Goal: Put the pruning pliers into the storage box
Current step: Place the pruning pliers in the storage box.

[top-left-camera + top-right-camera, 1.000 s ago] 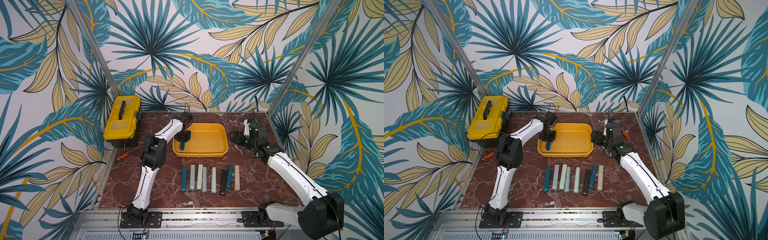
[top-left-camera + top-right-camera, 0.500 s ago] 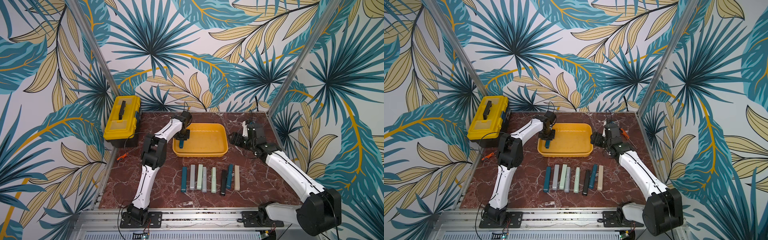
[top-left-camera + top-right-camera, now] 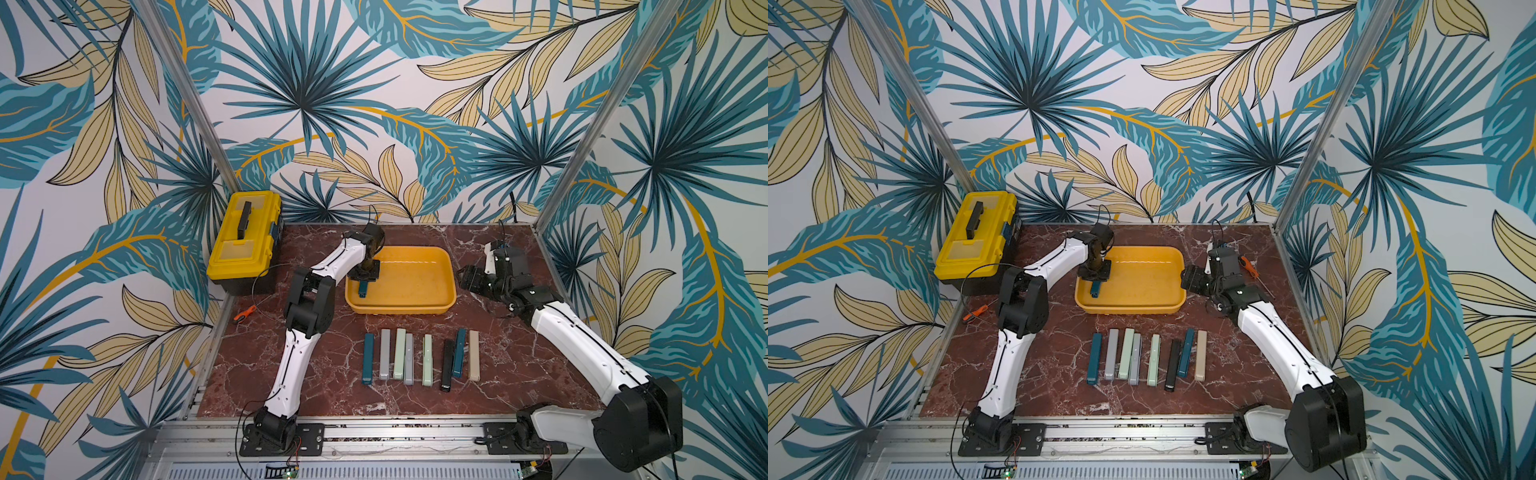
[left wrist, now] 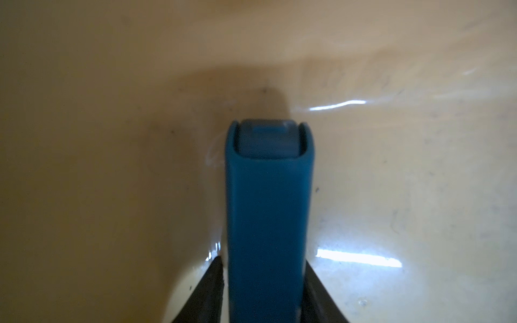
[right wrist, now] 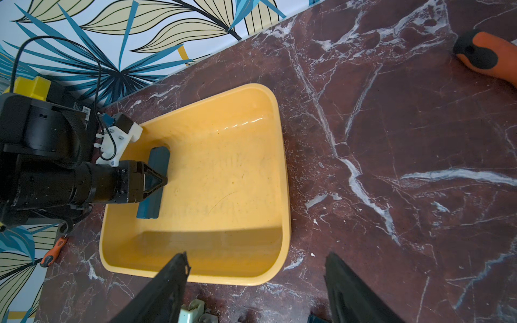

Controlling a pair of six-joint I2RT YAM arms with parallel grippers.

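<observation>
1. In the storage box (image 3: 399, 309) (image 3: 1129, 308) one of the pruning pliers is seen: a slim dark teal bar (image 4: 265, 209) (image 5: 159, 159) with rounded edges and a greyer inset cap at the end away from the left pincer (image 4: 263, 260) (image 3: 363, 280).
2. Eight further bars (image 3: 419, 359) (image 3: 1148, 358), coloured teal, grey, pale green, black and beige, are laid side by side on the marble tabletop (image 3: 519, 365), well apart from both pincers.
3. The box is shallow and orange-yellow, with rounded corners and a rolled rim. One side wall stands just beside the left pincer, and a broad stretch of bare floor is left between that pincer and the opposite wall.
4. The teal bar lies flat on the box floor and runs lengthwise between the left pincer's fingers (image 4: 212, 282), projecting past them at both ends. The fingers stand close against its flanks. Whether they are pressed on it or let go cannot be told.
5. The right pincer (image 5: 256, 255) (image 3: 467, 278) is held outside the box, just beside the wall opposite the left pincer, with its fingers spread wide apart.
</observation>
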